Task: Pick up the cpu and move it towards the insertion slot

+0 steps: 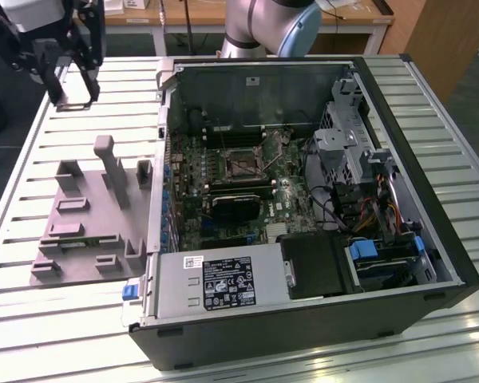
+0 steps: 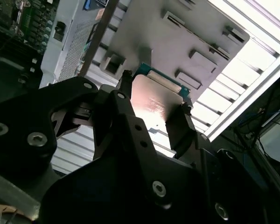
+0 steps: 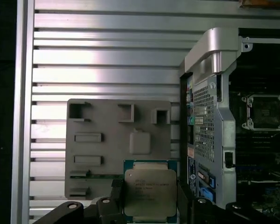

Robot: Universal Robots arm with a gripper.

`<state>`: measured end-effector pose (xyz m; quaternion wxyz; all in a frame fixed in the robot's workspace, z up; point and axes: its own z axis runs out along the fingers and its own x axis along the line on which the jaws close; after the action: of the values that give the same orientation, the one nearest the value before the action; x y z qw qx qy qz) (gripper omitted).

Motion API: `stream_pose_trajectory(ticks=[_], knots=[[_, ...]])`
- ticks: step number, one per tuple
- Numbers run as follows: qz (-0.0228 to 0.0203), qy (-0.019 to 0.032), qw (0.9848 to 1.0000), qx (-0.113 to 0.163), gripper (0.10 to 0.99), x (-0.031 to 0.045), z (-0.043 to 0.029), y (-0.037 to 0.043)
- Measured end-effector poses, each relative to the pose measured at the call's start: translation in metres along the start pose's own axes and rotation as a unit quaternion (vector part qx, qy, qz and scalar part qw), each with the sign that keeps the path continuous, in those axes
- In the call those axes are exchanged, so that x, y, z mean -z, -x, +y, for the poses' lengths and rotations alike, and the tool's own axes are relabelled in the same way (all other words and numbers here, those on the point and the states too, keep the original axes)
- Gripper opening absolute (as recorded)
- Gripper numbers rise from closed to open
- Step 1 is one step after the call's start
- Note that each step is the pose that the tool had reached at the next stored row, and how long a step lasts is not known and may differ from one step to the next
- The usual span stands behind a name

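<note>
Cpu clamped between gripper jaws, closed to chip width, apparently above grey plate

A silvery-grey cpu with a teal-green rim. A matte grey fixture plate. The table is shiny silver ribbed slats. The insertion slot has a silver frame and dark centre, on a green motherboard. A black computer case.

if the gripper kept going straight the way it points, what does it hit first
Probably the grey fixture plate on the slatted table, with the held cpu touching first; depth is unclear.
</note>
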<state>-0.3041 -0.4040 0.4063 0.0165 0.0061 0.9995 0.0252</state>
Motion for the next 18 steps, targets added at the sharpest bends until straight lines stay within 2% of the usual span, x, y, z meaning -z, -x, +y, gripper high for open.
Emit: stream_pose_trajectory(ticks=[18], knots=[[0.0019,0.0000,1.0000,0.000,0.541,-0.0027,0.0009,0.0782]])
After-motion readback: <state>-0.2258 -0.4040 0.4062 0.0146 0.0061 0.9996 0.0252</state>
